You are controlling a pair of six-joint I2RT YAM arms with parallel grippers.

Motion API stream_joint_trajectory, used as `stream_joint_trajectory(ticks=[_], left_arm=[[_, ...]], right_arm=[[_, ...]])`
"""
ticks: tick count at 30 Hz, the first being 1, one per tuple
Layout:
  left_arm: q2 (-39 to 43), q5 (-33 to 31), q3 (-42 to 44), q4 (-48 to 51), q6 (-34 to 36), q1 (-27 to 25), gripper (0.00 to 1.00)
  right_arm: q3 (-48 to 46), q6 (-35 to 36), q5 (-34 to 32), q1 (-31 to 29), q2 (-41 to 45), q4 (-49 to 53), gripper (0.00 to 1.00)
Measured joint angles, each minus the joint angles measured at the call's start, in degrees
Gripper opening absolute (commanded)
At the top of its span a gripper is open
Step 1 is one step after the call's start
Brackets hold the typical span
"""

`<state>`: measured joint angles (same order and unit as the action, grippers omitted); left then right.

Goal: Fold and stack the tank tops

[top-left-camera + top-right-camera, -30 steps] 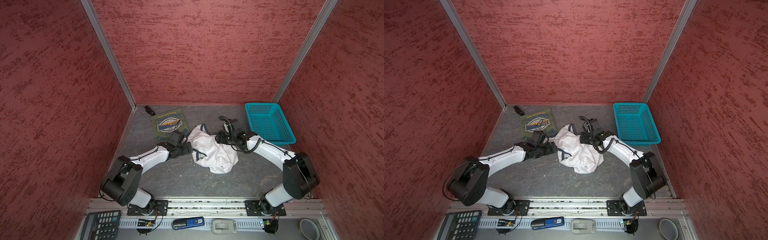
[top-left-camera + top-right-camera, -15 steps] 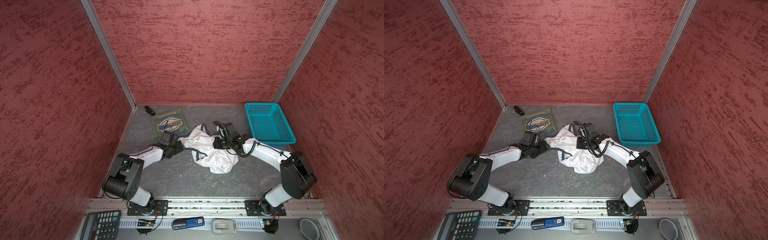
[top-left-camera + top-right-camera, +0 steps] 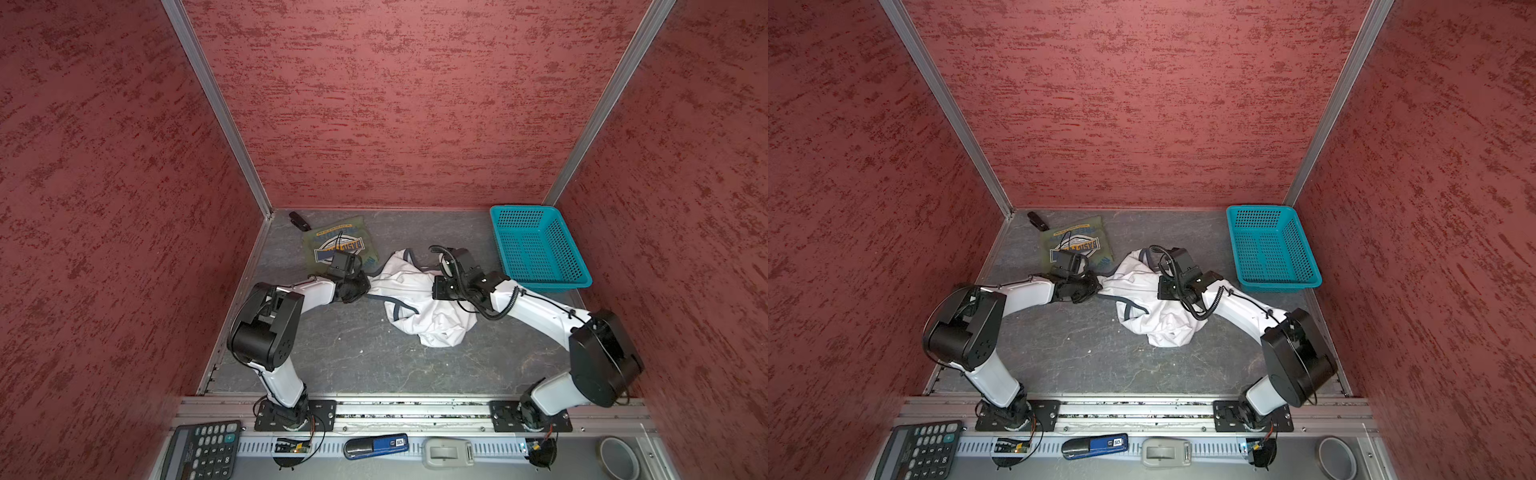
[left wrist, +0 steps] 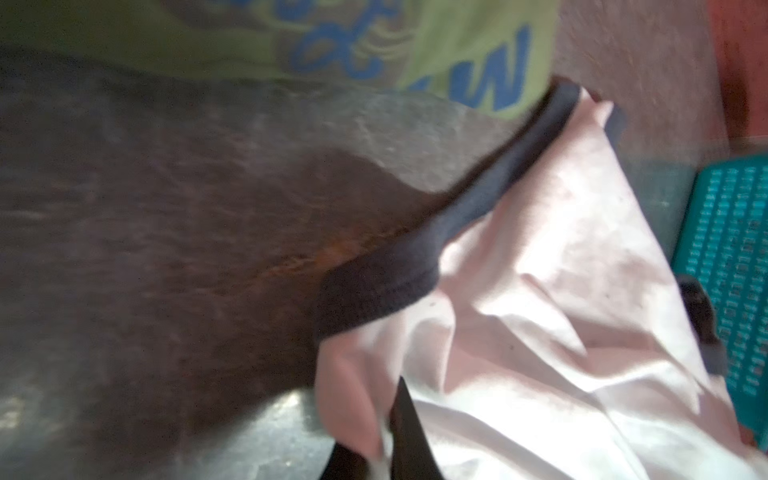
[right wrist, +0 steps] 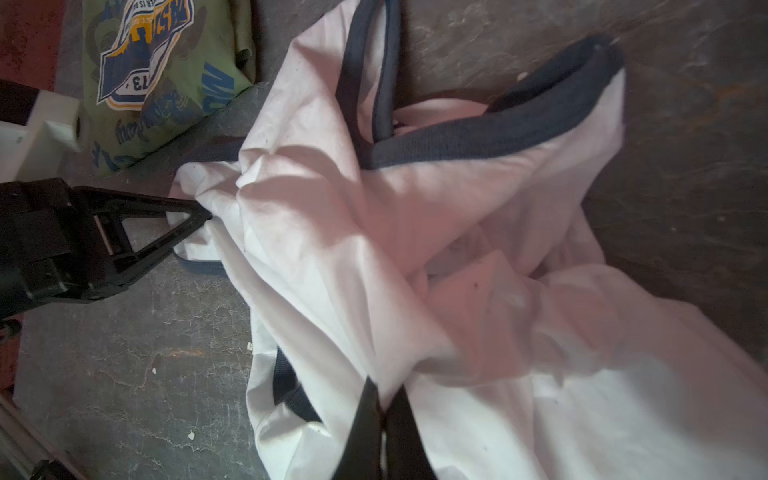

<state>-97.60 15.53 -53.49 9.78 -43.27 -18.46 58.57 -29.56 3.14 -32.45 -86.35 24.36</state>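
"Right wrist view: what has the right gripper [image 5: 384, 395] got?"

"Its two black fingers [image 5: 360, 428] are pressed together on a fold of the white tank top [image 5: 415, 208], with cloth bunched up around them."

"And the left gripper [image 5: 205, 216]?"

"Closed as well; its tips pinch the edge of the same top, on the side towards the olive green tank top [image 5: 174, 104]. In the left wrist view white cloth sits squeezed between its fingers, and the dark trim [image 4: 415, 270] runs away from them."

"Where does the white one lie?"

"In both top views it is a crumpled heap on the grey worktop [image 3: 353, 357], about the middle, between the two arms, pulled out a little from one gripper to the other."

"The green one?"

"Folded flat near the back left corner, badge print [image 5: 141, 54] up, just beside the white top; whether the two touch I cannot tell. The left arm's wrist overlaps its near edge."

"And the turquoise basket [image 3: 536, 253]?"

"Back right corner of the worktop, well apart from the green top, near the right arm's wrist"
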Motion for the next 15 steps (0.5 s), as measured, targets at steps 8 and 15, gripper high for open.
stream_joint_trajectory(ticks=[8,15], left_arm=[[19.6,-7.8,-22.0,11.7,4.3,-13.4,0.00],[37.4,-16.7,-20.9,16.5,6.7,-8.9,0.00]], right_arm=[[11.9,8.5,-11.6,2.0,10.3,7.4,0.00],[16.3,11.9,-7.7,1.4,11.7,2.7,0.46]])
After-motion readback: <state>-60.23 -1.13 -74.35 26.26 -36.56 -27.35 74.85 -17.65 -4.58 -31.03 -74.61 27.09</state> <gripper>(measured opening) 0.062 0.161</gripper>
